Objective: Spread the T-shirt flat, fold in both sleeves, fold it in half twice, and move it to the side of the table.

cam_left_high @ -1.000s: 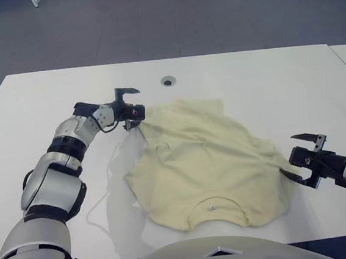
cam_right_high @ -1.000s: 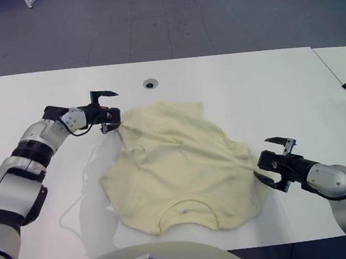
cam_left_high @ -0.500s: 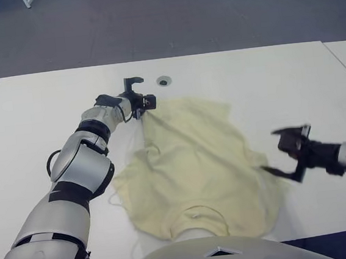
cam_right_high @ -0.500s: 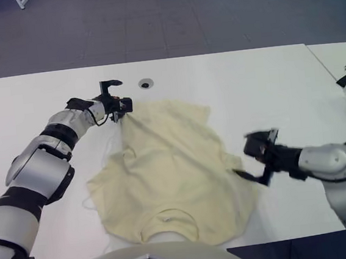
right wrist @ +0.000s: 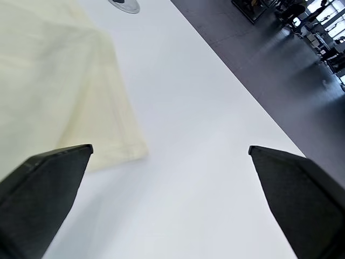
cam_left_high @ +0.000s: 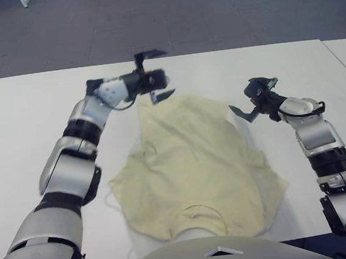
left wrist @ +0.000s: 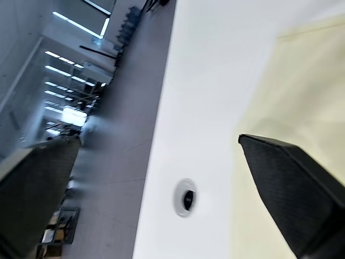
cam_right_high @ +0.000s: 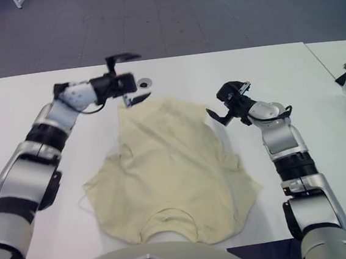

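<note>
The pale yellow cloth T-shirt (cam_left_high: 192,164) is lying roughly mid-way across the white desk (cam_left_high: 25,119). The collar is sitting at the near edge and the hem is pointing at the far edge, so the long axis is running straight away from the robot. It's looking mostly flat, with the sleeves spread out at the sides, though the spreading step is probably the one being worked on.

The bit that matters is that the two far hem corners are being flanked by the tools. The left tool (cam_left_high: 158,74) is being held just over the far-left corner, jaws wide apart, with nothing being gripped. The right tool (cam_left_high: 252,97) is being held just beside the far-right corner, also spread open and empty.

Each corner is lying nearer the arm on its own side, so no cross-over is likely being called for. A short drop onto the cloth and a pull outward would do it. A small round hole (cam_right_high: 144,82) in the desk is sitting just beyond the left corner.
</note>
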